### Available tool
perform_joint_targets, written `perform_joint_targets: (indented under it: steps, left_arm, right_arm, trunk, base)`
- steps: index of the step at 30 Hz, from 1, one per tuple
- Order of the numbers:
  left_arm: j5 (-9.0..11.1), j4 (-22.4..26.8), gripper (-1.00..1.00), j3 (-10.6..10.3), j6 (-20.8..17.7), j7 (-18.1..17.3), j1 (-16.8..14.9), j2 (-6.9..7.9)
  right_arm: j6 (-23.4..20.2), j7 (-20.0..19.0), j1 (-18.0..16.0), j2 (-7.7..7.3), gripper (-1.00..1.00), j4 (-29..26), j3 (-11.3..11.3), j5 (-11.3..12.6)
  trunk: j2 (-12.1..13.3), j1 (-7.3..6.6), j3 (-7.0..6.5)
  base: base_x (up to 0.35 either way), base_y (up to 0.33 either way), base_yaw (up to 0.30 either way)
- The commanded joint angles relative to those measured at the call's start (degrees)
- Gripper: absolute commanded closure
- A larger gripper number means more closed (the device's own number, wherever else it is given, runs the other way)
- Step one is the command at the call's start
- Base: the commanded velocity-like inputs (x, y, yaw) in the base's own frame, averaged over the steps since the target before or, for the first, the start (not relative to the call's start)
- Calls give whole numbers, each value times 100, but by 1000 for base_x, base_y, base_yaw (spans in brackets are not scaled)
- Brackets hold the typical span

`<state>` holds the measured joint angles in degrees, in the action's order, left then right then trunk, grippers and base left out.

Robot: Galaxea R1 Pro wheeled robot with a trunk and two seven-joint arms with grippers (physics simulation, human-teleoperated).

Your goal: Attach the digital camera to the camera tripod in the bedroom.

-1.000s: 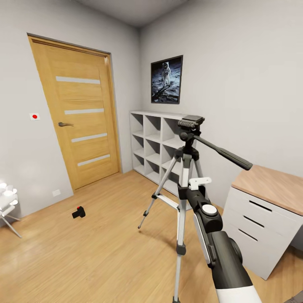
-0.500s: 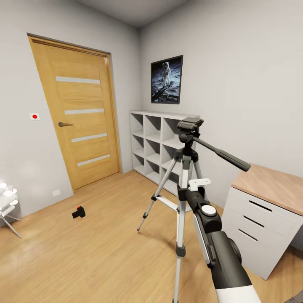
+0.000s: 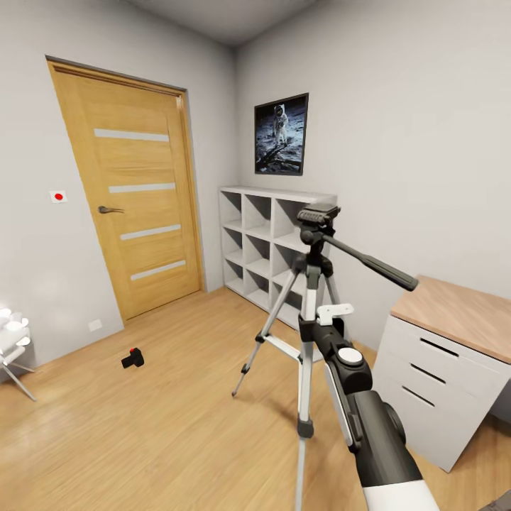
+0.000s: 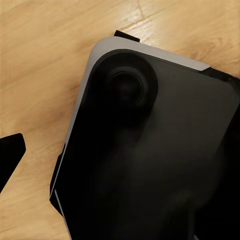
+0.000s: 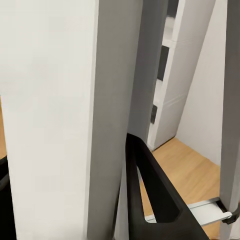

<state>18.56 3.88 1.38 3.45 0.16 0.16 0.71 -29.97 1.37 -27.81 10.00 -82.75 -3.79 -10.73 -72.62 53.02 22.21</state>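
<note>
Tripod (image 3: 312,284) shifted; one camera (image 3: 133,358).

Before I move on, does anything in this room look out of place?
Yes: the digital camera lies on the bare wood floor near the door, well apart from the camera tripod, whose head is empty. The right gripper is around the tripod's near leg.

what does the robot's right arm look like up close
The right arm is glossy black with a white sleeve at its base, a white side stripe, a round white cap and a white bracket near the wrist. Its right end effector has black, wedge-shaped fingers.
</note>
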Motion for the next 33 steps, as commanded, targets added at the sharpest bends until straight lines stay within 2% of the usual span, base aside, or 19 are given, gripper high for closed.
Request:
perform_joint_targets:
  steps: [1, 12, 13, 28, 33]
  left_arm:
    - [16, 8, -100, 11, 6, 2, 2, -1]
    - [16, 8, -100, 9, 6, 2, 2, 0]
    - [16, 8, -100, 10, 6, 2, 2, 0]
    - [16, 8, -100, 12, 6, 2, 2, 0]
    - [4, 8, -100, 18, 12, 2, 2, 0]
  right_arm:
    - [-35, 18, -5, 0, 100, 18, -9, -43]
    - [-27, 29, -5, 0, 100, 195, 17, -50]
    - [-27, 29, -5, 0, -100, 197, 17, -50]
    - [-26, 21, -5, 0, -100, 214, 19, -62]
    - [-26, 21, -5, 0, -100, 218, 19, -63]
  trunk:
    - [-4, 0, 5]
    - [-4, 0, 5]
    - [-4, 0, 5]
    - [-4, 0, 5]
    - [-4, 0, 5]
  base:
    - [0, 0, 0]
    - [0, 0, 0]
    - [0, 0, 0]
    - [-1, 0, 0]
    - [-125, 0, 0]
